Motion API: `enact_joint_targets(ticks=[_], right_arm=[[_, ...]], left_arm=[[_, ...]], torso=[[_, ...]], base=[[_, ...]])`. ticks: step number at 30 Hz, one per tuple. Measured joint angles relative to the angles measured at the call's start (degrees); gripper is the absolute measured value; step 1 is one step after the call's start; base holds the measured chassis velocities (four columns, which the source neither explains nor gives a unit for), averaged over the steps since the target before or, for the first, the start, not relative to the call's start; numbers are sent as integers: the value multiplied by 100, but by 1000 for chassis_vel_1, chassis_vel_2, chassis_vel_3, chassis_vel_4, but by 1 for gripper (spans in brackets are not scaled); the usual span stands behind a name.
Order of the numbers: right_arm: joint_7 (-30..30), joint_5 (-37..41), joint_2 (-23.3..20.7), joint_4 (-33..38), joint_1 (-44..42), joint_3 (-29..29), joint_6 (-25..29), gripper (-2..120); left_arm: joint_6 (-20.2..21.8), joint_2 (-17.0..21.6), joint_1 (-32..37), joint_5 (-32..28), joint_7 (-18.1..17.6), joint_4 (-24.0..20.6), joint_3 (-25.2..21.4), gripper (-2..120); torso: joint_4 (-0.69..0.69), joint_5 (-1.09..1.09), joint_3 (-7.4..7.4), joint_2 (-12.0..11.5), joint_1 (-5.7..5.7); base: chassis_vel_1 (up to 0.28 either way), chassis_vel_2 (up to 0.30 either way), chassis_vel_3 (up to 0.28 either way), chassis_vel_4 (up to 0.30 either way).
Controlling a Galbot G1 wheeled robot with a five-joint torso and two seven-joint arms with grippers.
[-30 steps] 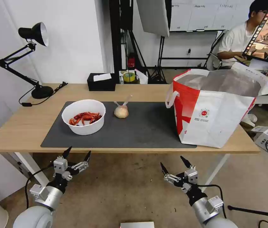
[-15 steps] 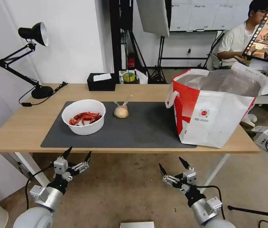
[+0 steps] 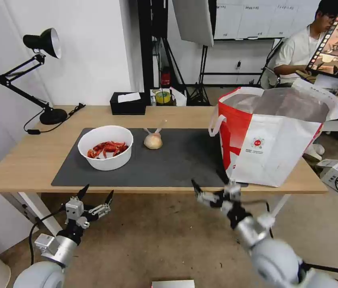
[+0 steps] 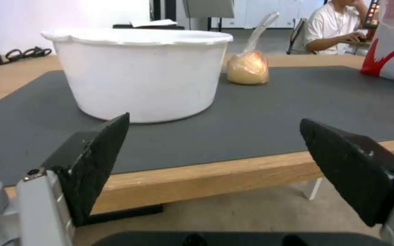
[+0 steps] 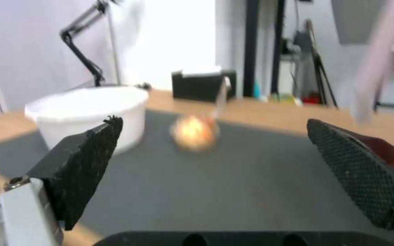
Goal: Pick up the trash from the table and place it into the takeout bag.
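1. The left pincer (image 3: 95, 196) hangs in front of the front edge of the counter (image 3: 33, 160), on the left side. Its two fingers are spread wide and hold nothing.
2. On the counter lies a dark grey mat (image 3: 177, 160). At the left end of the mat stands a white bowl (image 3: 105, 153) with red crayfish shells (image 3: 107, 148) inside.
3. Just to the right of the bowl, but not touching it, a small knotted bag (image 3: 153, 140) with a beige lump sits on the mat. Its knotted ends point up.
4. Behind these things, near the back edge of the counter, is a black tissue box (image 3: 127, 104).
5. The right pincer (image 3: 213, 191) is at the front edge of the counter, right of the middle, before the mat. Its fingers are spread apart and empty. In the right wrist view the bag (image 5: 195, 131) lies ahead of it, between the fingers, with the bowl off to the left.
6. At the right end of the counter stands the big white-and-red takeout bag (image 3: 273, 144), upright and open at the top, partly on the mat.
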Motion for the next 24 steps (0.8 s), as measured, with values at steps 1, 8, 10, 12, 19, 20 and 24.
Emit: enact_joint_targets(ticks=[1, 8, 10, 12, 19, 20, 24], right_arm=[[0, 0, 0, 0, 0, 0, 0, 100], [103, 701, 105, -830, 2281, -1222, -299, 100], [154, 879, 322, -1247, 2981, -1623, -394, 100], [202, 1073, 517, -1520, 3366, -1864, -494, 100], [434, 1392, 1934, -3290, 4581, -2773, -1039, 100], [434, 1392, 1934, -3290, 4581, -2773, -1039, 100], [458, 1174, 2457, -4051, 4904, -2953, -1194, 100]], left_arm=[[0, 0, 0, 0, 0, 0, 0, 100], [-3, -1, 51, -75, 94, 9, -146, 100], [-5, 6, 52, -102, 103, 33, -184, 100], [-6, 7, 51, -111, 107, 56, -199, 100], [-44, 7, 45, -116, 114, 147, -214, 100], [-44, 7, 45, -116, 114, 147, -214, 100], [-48, 26, 28, -119, 113, 187, -214, 100]], torso=[[0, 0, 0, 0, 0], [0, 1, 0, 0, 0], [0, 1, 0, -1, 1], [0, 0, 0, -1, 1], [3, 0, 1, -1, 1], [3, 0, 1, -1, 1], [2, -1, 0, 0, 0]], base=[[0, 0, 0, 0], [0, 0, 0, 0], [0, 0, 0, 0], [0, 0, 0, 0], [0, 0, 0, 0], [0, 0, 0, 0], [0, 0, 0, 0]])
